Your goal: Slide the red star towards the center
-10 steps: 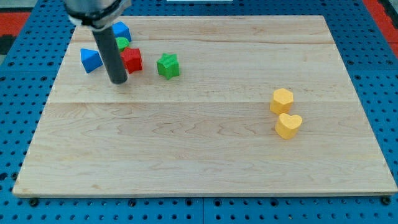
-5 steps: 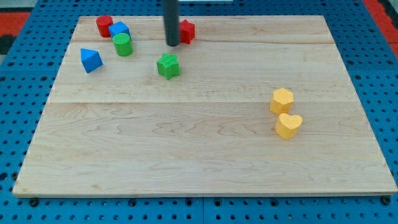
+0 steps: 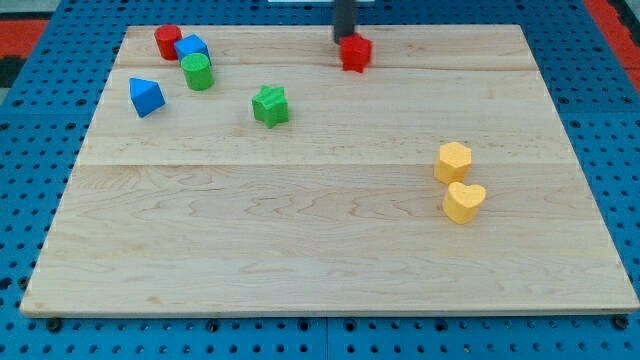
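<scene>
The red star (image 3: 355, 53) lies near the view's top edge of the wooden board (image 3: 330, 250), a little right of the middle. My tip (image 3: 344, 39) is at the star's upper left side, touching it or nearly so. The rod rises out of the view's top.
At the view's upper left are a red block (image 3: 167, 41), a blue block (image 3: 191, 47), a green cylinder (image 3: 197, 72) and a blue block (image 3: 146, 96). A green star (image 3: 269, 105) lies right of them. A yellow hexagon (image 3: 453, 161) and a yellow heart (image 3: 463, 201) lie at the right.
The red star has slid from the left cluster to the right along the top of the board, with my tip moving right behind it. The other blocks stayed in place.
</scene>
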`<state>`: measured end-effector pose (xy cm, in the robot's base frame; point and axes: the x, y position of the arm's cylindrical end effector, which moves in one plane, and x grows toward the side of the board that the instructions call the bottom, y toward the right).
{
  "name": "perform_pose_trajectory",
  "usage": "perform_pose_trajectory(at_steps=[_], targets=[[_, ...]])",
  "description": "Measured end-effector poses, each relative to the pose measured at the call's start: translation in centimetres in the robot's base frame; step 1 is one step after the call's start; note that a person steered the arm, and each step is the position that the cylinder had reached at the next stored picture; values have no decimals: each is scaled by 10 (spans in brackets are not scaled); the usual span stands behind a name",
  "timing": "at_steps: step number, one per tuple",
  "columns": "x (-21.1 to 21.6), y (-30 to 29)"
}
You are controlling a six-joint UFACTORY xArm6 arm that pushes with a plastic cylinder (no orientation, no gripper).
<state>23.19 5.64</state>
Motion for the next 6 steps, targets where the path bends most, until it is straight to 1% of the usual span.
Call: perform_pose_trajectory(at_steps=[1, 2, 3, 4, 6], targets=[[38, 43], [70, 62], [42, 42], [36, 34], [75, 23]])
